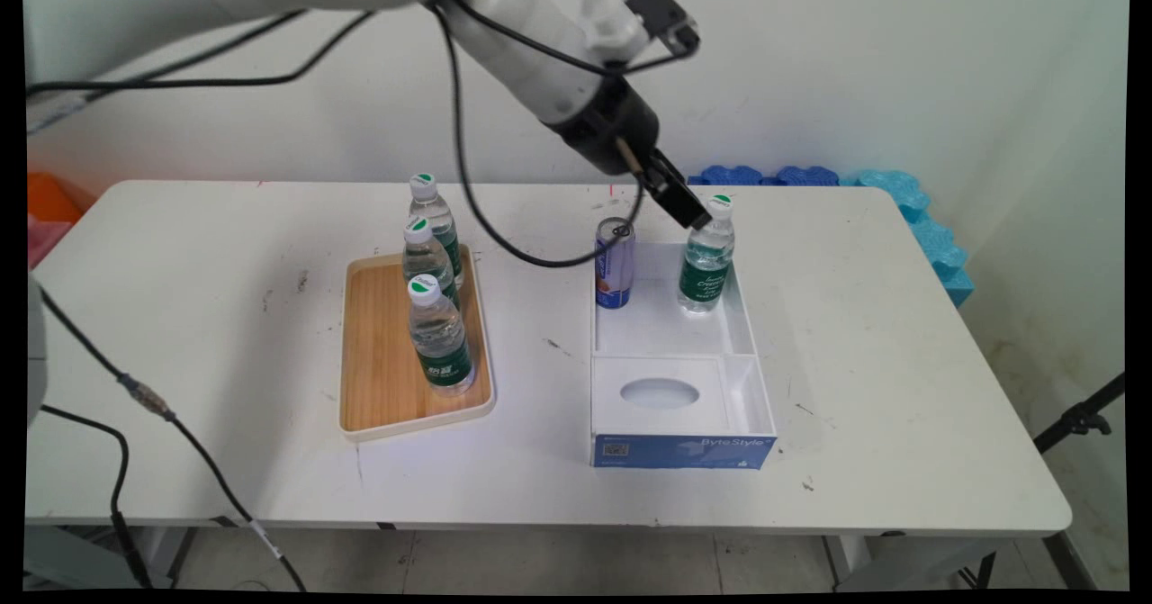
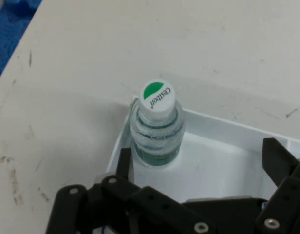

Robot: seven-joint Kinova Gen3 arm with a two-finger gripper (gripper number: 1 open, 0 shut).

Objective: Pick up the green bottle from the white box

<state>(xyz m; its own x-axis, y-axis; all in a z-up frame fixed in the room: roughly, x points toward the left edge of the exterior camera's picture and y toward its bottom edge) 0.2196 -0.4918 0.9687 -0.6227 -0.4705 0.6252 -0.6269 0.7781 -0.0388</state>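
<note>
- We see a white table (image 1: 225,253) with rounded corners filling most of the main view; its top is scuffed with small dark marks.
- Behind the tool, a plain pale wall (image 1: 855,64) runs across the back, and a second wall (image 1: 1062,226) meets it to the tool's right.
- Blue foam blocks (image 1: 909,203) lie along the table's far edge and down its right side, beyond the tool.
- An orange box (image 1: 56,197) sits far to the tool's left, past the table's corner.
- Below the table's near edge we see a pale tiled floor (image 1: 558,563).
- A black stand leg (image 1: 1080,419) shows at the lower right.
- The light is soft and even.
</note>
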